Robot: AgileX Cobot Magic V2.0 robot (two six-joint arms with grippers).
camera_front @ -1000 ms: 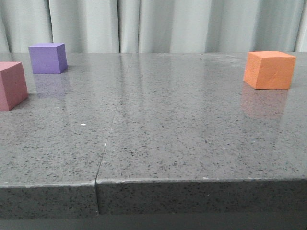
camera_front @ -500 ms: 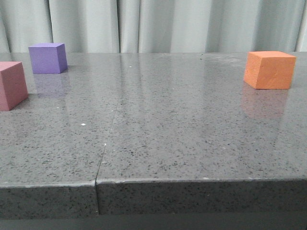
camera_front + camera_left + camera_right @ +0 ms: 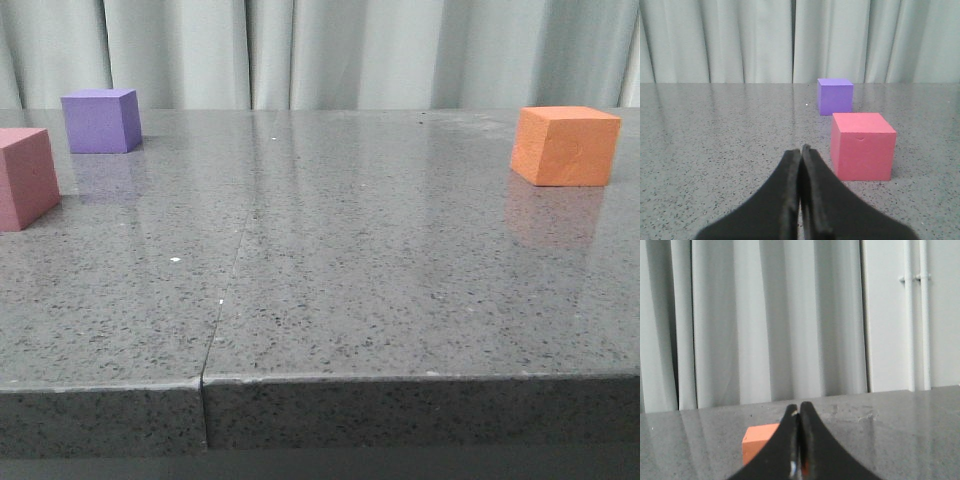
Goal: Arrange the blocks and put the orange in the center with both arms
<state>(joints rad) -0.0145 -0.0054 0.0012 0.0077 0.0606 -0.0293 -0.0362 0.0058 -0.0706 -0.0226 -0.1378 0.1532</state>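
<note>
The orange cube [image 3: 563, 145] sits at the far right of the grey table; in the right wrist view it [image 3: 760, 442] lies beyond and partly behind my right gripper [image 3: 799, 407], which is shut and empty. The purple cube [image 3: 101, 120] stands at the back left and the pink cube [image 3: 26, 177] at the left edge, nearer. In the left wrist view my left gripper [image 3: 801, 150] is shut and empty, with the pink cube [image 3: 862, 145] just beyond it to one side and the purple cube [image 3: 835, 96] farther back. Neither arm shows in the front view.
The speckled grey table [image 3: 330, 260] has a seam [image 3: 225, 290] running from front to back left of centre and a front edge [image 3: 320, 378] close to the camera. Pale curtains [image 3: 320, 50] hang behind the table.
The view has shifted very slightly, so the cubes sit a few pixels to the right. No cube has moved on the table.
</note>
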